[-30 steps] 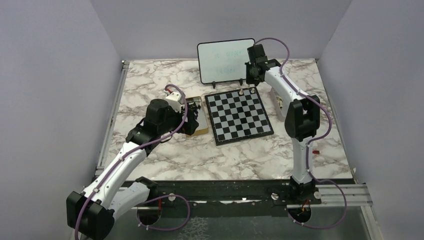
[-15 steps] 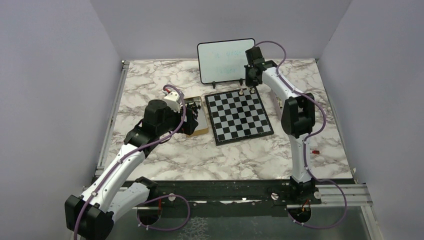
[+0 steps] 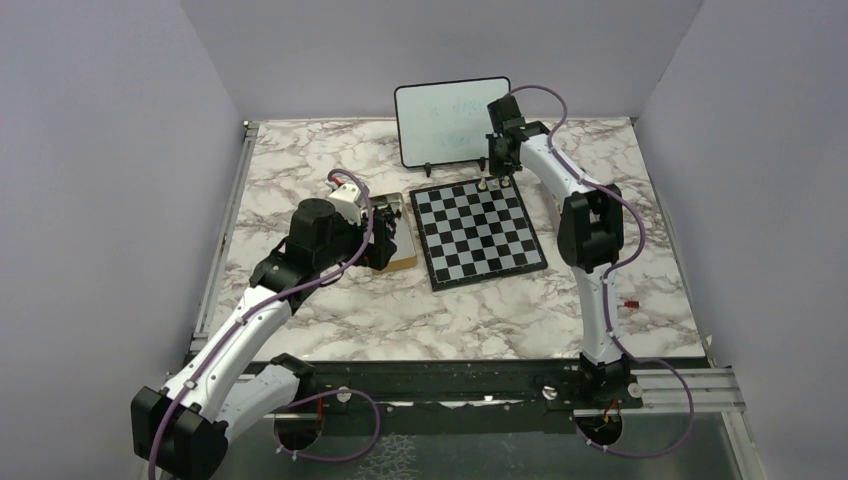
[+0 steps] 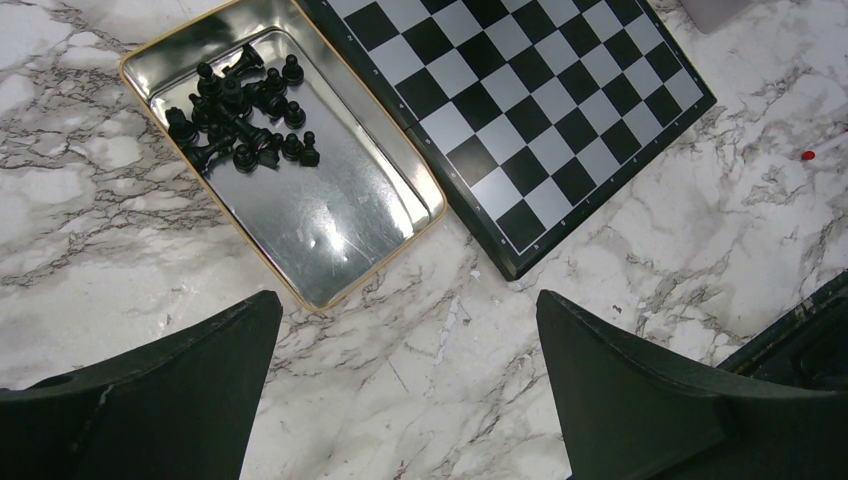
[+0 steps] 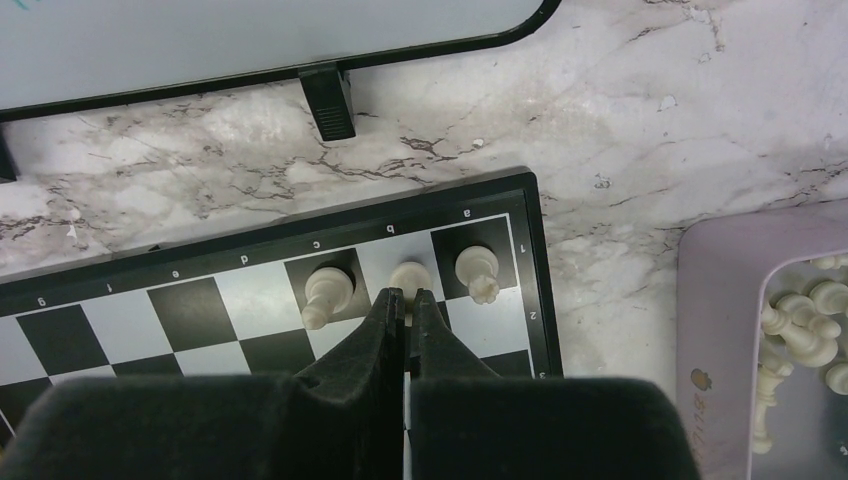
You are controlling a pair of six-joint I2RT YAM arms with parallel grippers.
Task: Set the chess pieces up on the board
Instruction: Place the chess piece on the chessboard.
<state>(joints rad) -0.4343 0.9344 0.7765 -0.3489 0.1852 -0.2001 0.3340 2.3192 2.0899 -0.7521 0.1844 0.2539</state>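
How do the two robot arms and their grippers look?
The left arm and right arm have white links, bulky black joints and a purple cable alongside. The left gripper and right gripper have matte black, tapering fingers.

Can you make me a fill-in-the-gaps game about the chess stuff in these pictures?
The pieces in the metal tin are all ___. On the chessboard stand ___ white chess pieces. The right gripper pinches the ___ one of them. The left gripper hangs wide ___.
Missing words: black, three, middle, open.
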